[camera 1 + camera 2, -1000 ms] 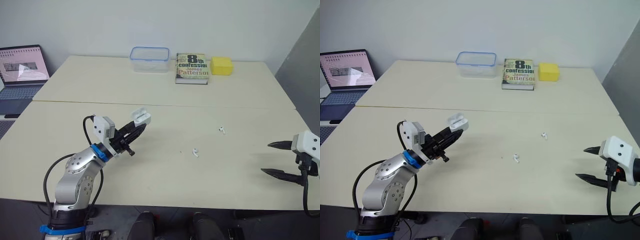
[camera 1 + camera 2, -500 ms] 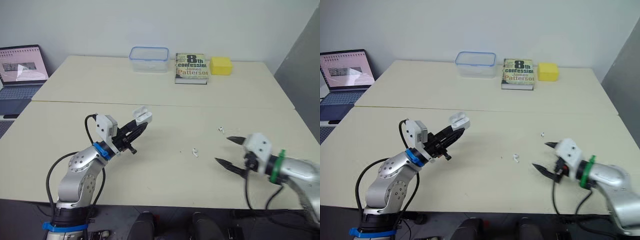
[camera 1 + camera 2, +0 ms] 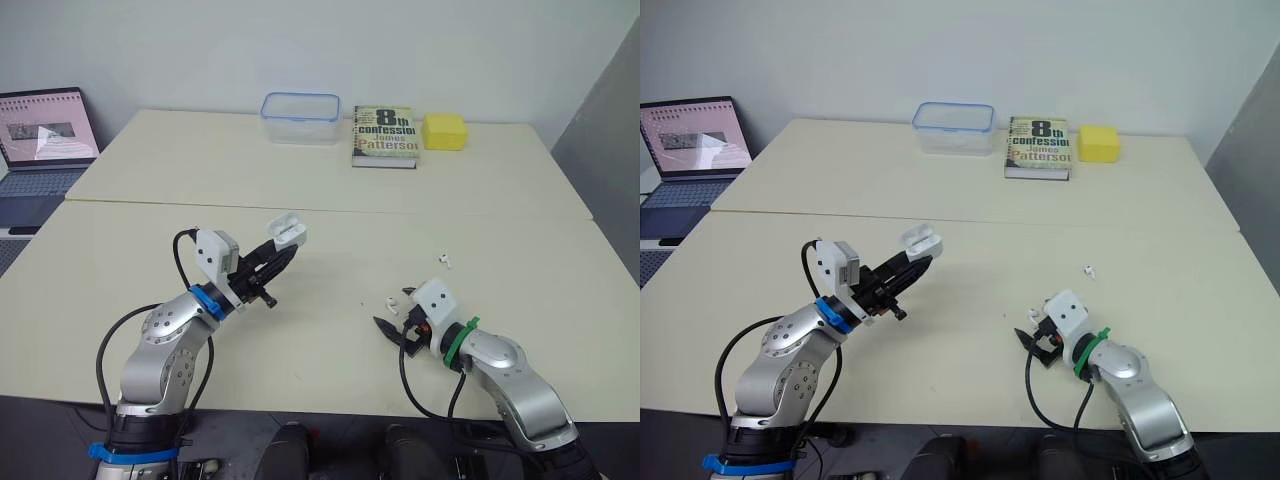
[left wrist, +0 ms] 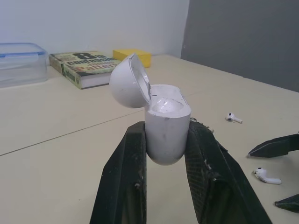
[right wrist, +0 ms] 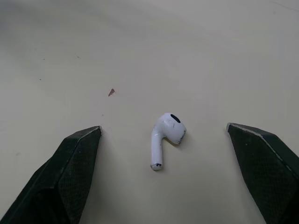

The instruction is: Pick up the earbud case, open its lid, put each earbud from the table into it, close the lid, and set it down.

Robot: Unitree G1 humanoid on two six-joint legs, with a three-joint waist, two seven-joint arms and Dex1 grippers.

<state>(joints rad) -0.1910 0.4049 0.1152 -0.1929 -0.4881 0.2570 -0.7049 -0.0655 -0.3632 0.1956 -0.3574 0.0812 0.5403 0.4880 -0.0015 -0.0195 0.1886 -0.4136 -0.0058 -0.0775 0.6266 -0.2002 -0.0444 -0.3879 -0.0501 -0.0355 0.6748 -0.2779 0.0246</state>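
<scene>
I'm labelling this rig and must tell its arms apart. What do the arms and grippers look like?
Both arms are rounded silver metal with looping black cables. The left arm has a blue wrist ring, the right arm a green one. The left gripper and right gripper each have a white boxy mount and two tapered black fingers.

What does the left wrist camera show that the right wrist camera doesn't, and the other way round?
Left wrist: the open earbud case clamped in the left gripper, the far earbud, the book. Right wrist: a reddish speck on the table. Both: the near earbud lying between the fingers of the open right gripper.
</scene>
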